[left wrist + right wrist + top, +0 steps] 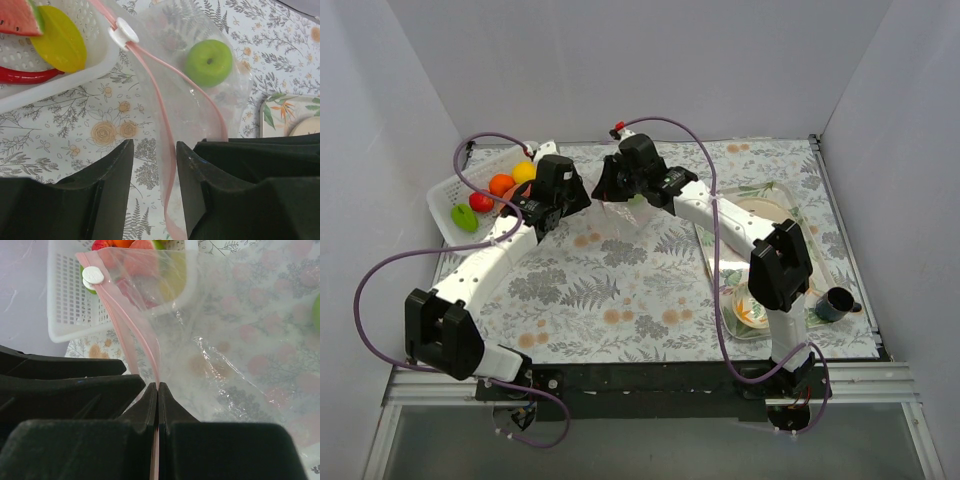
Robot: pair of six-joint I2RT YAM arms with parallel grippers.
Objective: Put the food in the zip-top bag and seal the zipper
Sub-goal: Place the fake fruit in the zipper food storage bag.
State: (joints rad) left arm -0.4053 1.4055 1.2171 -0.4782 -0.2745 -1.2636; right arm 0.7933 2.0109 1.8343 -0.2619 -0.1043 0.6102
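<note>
- The counter (620,300) is covered with a fern-and-flower print, and both arms reach over its far half.
- A white slotted basket (442,205) stands at the far left. It holds a lemon (60,45), a watermelon slice (17,17) and an orange (501,184), among other pieces.
- We see the clear zip-top bag (240,340) held up between the two hands, just right of the basket, with its mouth turned towards the basket.
- The left hand (155,145) has its fingers spread, and the bag's pink edge runs through the gap.
- The right hand (158,387) has its fingers pressed together, pinching the zipper (137,337).
- One green apple (209,62) lies inside the bag.
- A small white slider (124,35) sits at the zipper's basket end.
</note>
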